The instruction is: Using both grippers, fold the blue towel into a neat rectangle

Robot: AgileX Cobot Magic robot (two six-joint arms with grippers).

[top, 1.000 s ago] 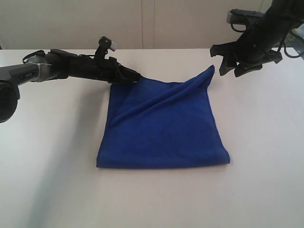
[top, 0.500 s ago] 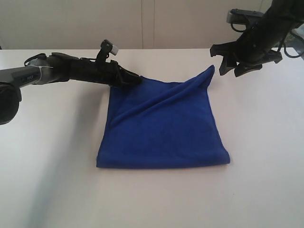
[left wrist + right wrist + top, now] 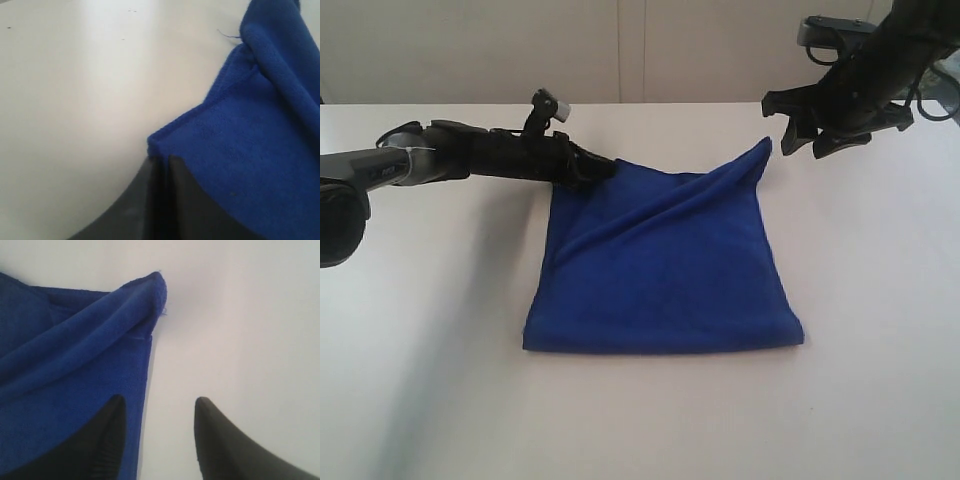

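- Exterior view: the blue towel [image 3: 665, 265] lay mid-surface, already doubled over. Its near edge was a clean, rounded fold and its far edge was ragged.
- The pale surface [image 3: 440, 350] around it was bare, so both arms had room to work.
- The left gripper [image 3: 605, 167] reached in low and nearly flat, its tip right at the towel's far-left corner. That low angle suits sliding under a thin hem.
- In the left wrist view, its fingers [image 3: 187, 200] were drawn close together with only a slim dark slit between them. The corner hem [image 3: 152, 142] sat right at their tips, so this read as a pinch on the cloth.
- The right gripper [image 3: 812, 145] hung above the surface just beside the far-right corner [image 3: 763, 150] and clear of the cloth.
- In the right wrist view, its fingers [image 3: 105, 440] were spread wide. One was over the towel's side edge and the other over bare surface, lined up on that corner but holding nothing.
- That corner stood up in a peak, and a thick diagonal ridge [image 3: 650, 205] ran from it across the top layer towards the left side. The far-right corner had plainly not been laid flat.
- The job looked partway done, with one fold in and the far edge in need of squaring.
- The right arm probably needed to drop and grip the peaked corner so that both far corners could be tensioned together.
- The risk was that a lift by the left arm alone would drag the ridge deeper and skew the rectangle.
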